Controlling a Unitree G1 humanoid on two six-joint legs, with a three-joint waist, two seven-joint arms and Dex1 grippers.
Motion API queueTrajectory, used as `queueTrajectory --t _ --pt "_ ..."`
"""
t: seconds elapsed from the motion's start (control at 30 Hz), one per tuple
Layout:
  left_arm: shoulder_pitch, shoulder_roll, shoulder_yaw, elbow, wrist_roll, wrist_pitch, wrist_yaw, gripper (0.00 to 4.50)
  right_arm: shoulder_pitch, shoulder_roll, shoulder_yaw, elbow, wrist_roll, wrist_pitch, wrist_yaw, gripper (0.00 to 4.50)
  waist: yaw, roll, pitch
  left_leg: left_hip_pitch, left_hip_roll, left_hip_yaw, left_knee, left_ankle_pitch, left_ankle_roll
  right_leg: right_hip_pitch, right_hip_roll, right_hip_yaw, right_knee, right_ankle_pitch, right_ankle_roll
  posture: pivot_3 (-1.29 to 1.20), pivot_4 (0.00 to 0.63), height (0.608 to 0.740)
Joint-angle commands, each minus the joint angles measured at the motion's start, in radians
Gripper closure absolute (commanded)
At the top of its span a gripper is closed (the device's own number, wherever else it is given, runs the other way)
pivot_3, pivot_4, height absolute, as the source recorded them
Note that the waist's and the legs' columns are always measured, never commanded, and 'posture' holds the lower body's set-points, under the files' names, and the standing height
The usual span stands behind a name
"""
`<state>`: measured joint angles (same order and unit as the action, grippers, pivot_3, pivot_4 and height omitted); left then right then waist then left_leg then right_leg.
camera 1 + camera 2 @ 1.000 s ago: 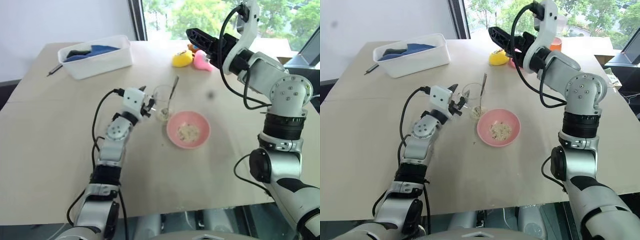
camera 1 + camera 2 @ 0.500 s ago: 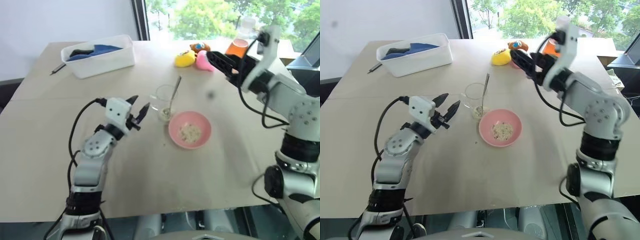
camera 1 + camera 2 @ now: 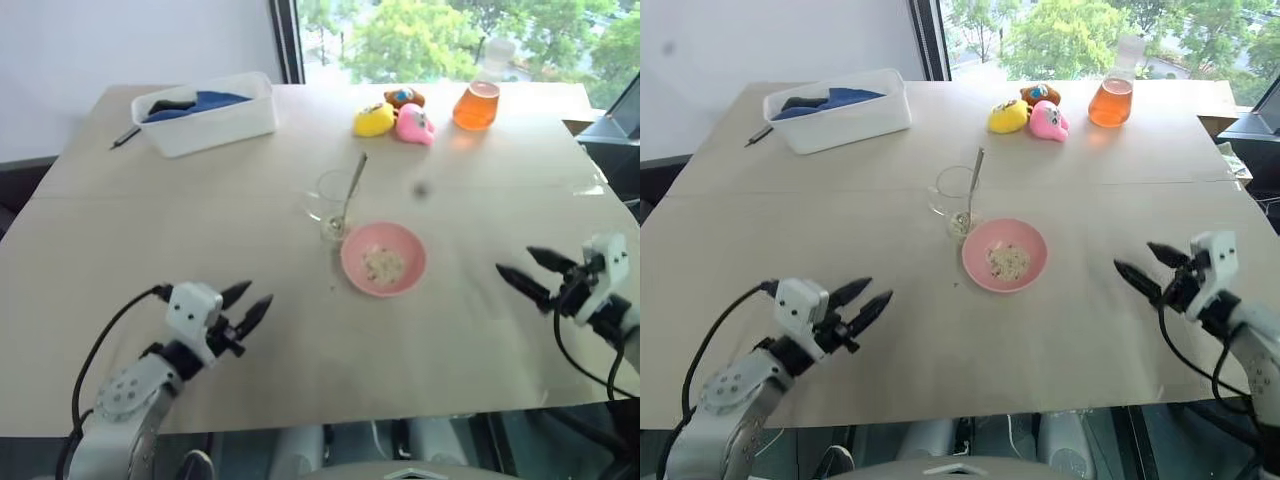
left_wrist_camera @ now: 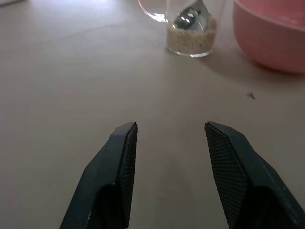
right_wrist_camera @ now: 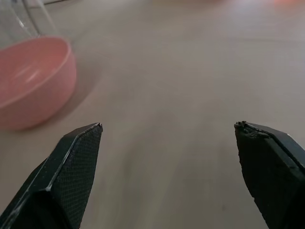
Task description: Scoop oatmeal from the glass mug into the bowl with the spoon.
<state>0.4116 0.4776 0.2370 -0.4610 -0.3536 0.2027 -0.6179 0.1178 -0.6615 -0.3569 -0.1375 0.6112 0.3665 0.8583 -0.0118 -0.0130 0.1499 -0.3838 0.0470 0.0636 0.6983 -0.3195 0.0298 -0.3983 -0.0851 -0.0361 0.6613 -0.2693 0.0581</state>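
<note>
While low, both end effectors point(image 3: 862, 298) point(image 3: 1148, 262) gape.

L arm: silver-grey metal links w/ round joint housing, white boxy wrist block, black cable looping from wrist back along forearm. L pincer point(image 3: 246, 303): 2 black tapered fingers, pointed tips, fine textured inner pads point(image 4: 125, 157). R arm: same build, white wrist block, black cable curling below. R pincer point(image 3: 523, 268): 2 black pointed fingers, textured pads point(image 5: 78, 164).
</note>
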Motion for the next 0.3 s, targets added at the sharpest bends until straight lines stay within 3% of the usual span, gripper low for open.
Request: queueTrajectory --t 0.03,0.3 --pt "0.074 -0.027 -0.006 0.007 0.021 -0.062 -0.007 2.19 0.037 -0.013 0.020 0.106 -0.081 -0.155 0.116 0.00 -0.001 0.000 0.000 0.005 0.000 0.000 0.000 0.000 0.000 0.005 0.000 0.000 0.000 0.000 0.000 0.00 0.150 0.740" --pt "0.083 -0.051 -0.060 0.043 0.087 -0.132 0.016 2.19 -0.016 -0.021 0.048 0.287 -0.160 -0.364 0.245 0.00 0.002 0.003 -0.002 0.006 -0.001 0.001 0.000 -0.001 0.001 0.006 0.001 0.004 0.000 0.000 0.000 0.00 0.150 0.740"
